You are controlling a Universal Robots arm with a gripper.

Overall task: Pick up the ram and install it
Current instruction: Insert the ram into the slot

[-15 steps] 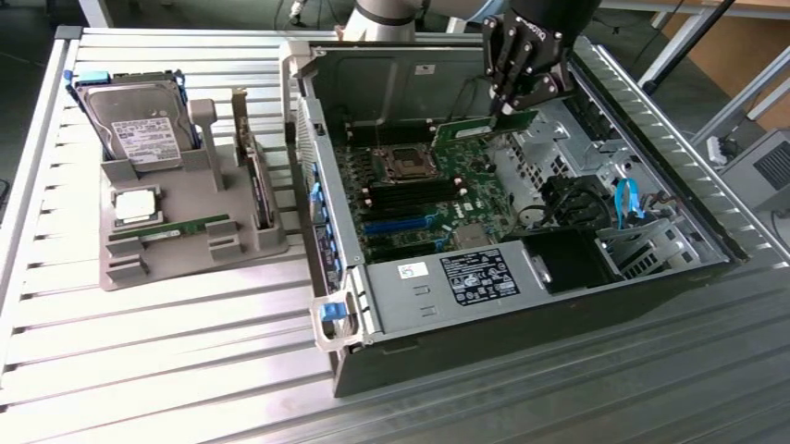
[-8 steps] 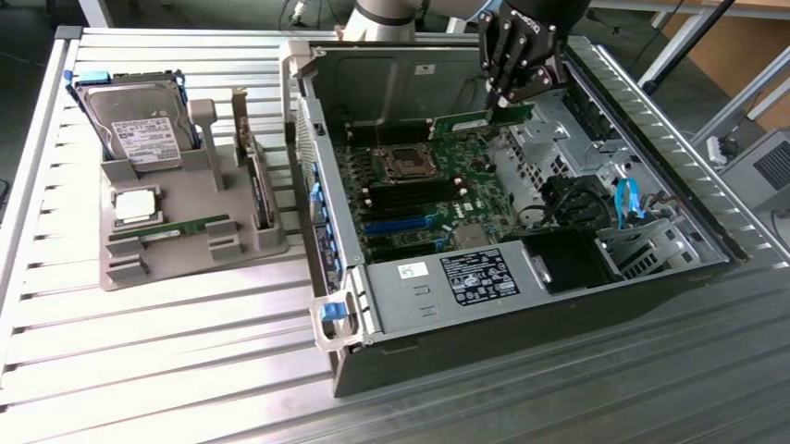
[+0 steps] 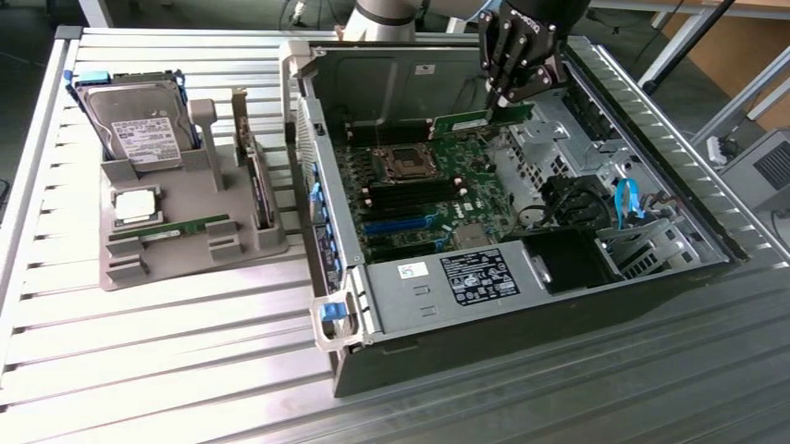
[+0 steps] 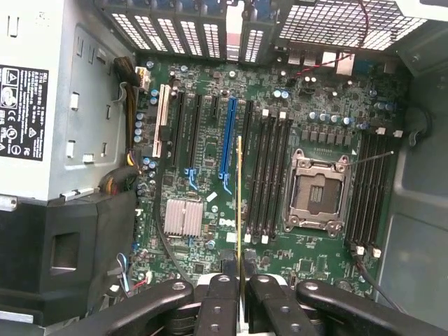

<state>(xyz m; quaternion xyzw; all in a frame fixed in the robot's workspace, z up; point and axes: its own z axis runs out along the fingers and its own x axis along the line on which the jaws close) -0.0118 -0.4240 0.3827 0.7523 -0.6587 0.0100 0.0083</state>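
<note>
**Item:** ram point(image 3: 476, 121), one green stick.
**Location:** it is clamped near its middle between the closed fingers of the gripper point(image 3: 509, 96). It is held inside the open computer case point(image 3: 300, 111), above the motherboard point(image 3: 426, 180), and is judged not seated.
**Orientation:** the thin edge is turned toward the board. The long axis is carried straight out on both sides of the fingers, parallel to the black memory slots point(image 4: 269, 175). It is placed just beside that bank, on the blue slot's point(image 4: 225, 140) side.

Looked a robotics lab, slatted metal table point(image 3: 185, 370) bore an opened computer case point(image 3: 494, 361) (panel off), parts fixture point(image 3: 173, 264) alongside.
</note>
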